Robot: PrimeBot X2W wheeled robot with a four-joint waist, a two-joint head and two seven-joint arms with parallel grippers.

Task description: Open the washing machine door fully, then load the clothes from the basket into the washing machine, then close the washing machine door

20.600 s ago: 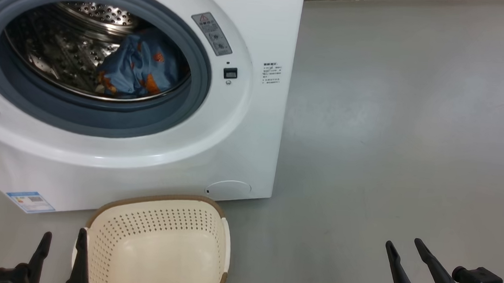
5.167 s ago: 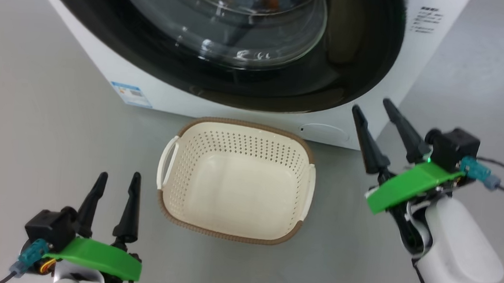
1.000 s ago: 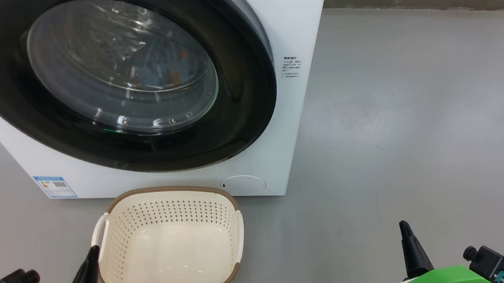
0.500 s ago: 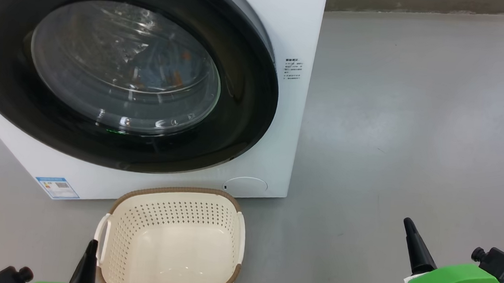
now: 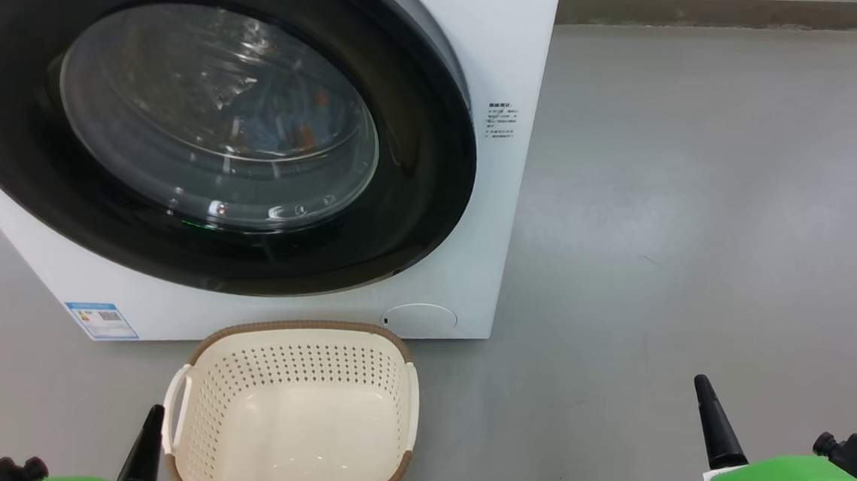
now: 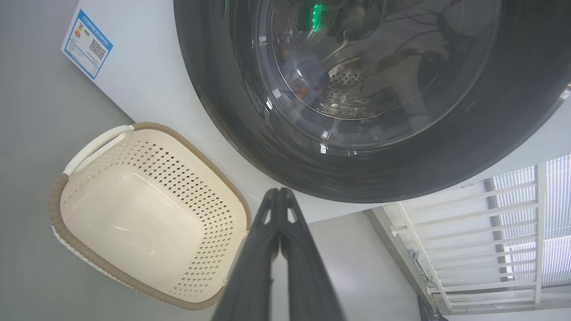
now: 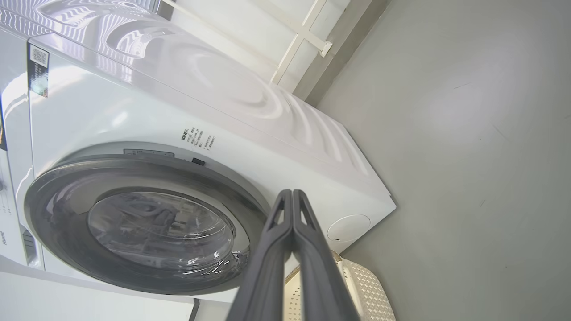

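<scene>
Two grippers hung low: the left gripper [image 6: 279,192] and the right gripper [image 7: 292,194] each had its dark fingers pressed together on nothing. The large round glossy black-rimmed glass washing machine door [image 5: 434,165] sat slightly ajar on the big white boxy washing machine [image 5: 518,43]. Its rim looked slick and stiff, and where to take hold of it was hard to make out. The soft, light blue bear-printed clothes [image 5: 286,125] lay behind the window, blurred by reflections. The small cream perforated plastic basket [image 5: 299,360] stood empty in front.

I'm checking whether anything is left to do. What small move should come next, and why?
Probably a push to close the door: the washing machine door looks not quite shut against the washing machine, the clothes show behind its glass, the basket is empty, and the left hand and right hand are shut, holding nothing.
</scene>
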